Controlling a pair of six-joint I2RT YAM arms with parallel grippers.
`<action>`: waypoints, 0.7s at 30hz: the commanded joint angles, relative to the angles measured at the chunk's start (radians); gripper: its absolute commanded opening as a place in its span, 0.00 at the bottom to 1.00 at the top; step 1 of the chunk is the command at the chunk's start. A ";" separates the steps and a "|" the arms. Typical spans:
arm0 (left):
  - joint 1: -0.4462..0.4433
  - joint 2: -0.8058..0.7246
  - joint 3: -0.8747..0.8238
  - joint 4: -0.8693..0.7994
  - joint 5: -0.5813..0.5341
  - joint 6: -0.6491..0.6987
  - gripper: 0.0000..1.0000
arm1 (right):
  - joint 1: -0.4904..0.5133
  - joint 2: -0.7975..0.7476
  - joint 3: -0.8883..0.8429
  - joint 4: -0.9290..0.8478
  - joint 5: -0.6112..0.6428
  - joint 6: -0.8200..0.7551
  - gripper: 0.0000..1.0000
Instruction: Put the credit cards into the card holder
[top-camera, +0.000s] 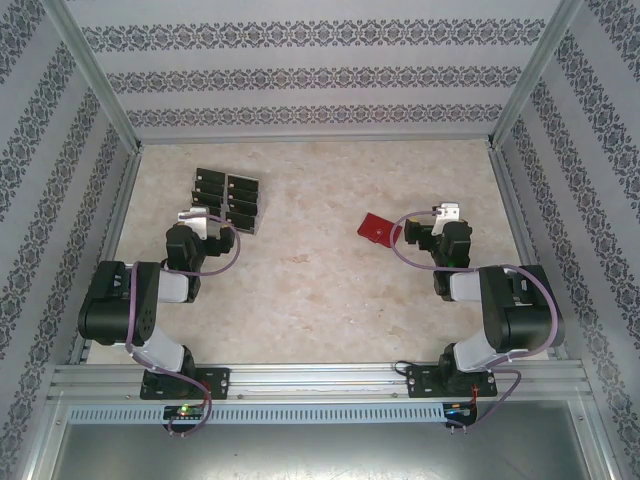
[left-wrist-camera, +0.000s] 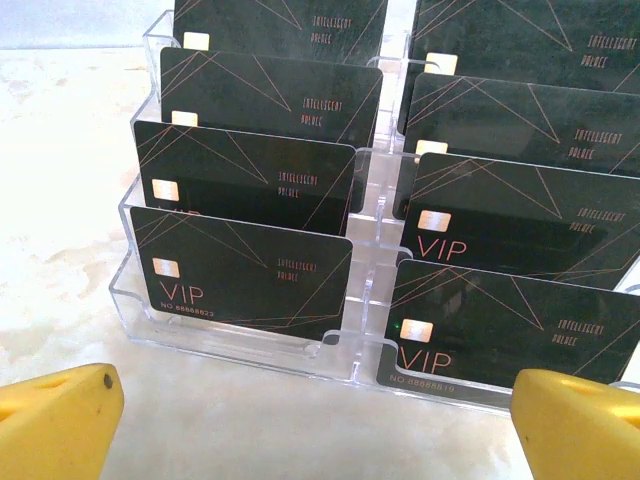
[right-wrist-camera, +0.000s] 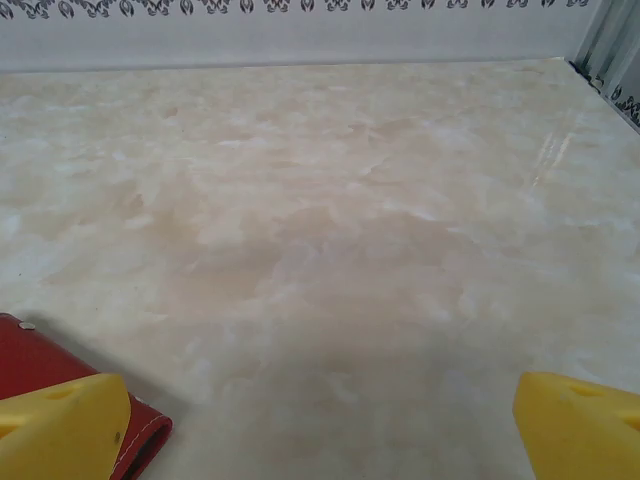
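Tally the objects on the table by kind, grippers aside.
black credit cards: 8
clear card stand: 1
red wallet: 1
Total: 10

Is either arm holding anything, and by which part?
Nothing is held. The left gripper is open before the credit cards in their clear stand; the right gripper is open beside the card holder.

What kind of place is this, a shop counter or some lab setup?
Probably a robot test cell: a marble-look table boxed in by wallpapered panels and aluminium framing, with a left arm and right arm bolted at its near edge.
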 joint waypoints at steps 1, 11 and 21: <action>-0.006 0.003 0.012 0.013 0.014 0.015 1.00 | 0.002 -0.015 0.020 0.008 -0.015 -0.022 0.98; -0.007 0.002 0.014 0.012 0.014 0.015 1.00 | 0.000 -0.015 0.020 0.008 -0.016 -0.019 0.98; -0.006 0.003 0.023 -0.004 -0.004 0.006 1.00 | -0.002 -0.017 0.023 0.003 -0.010 -0.013 0.98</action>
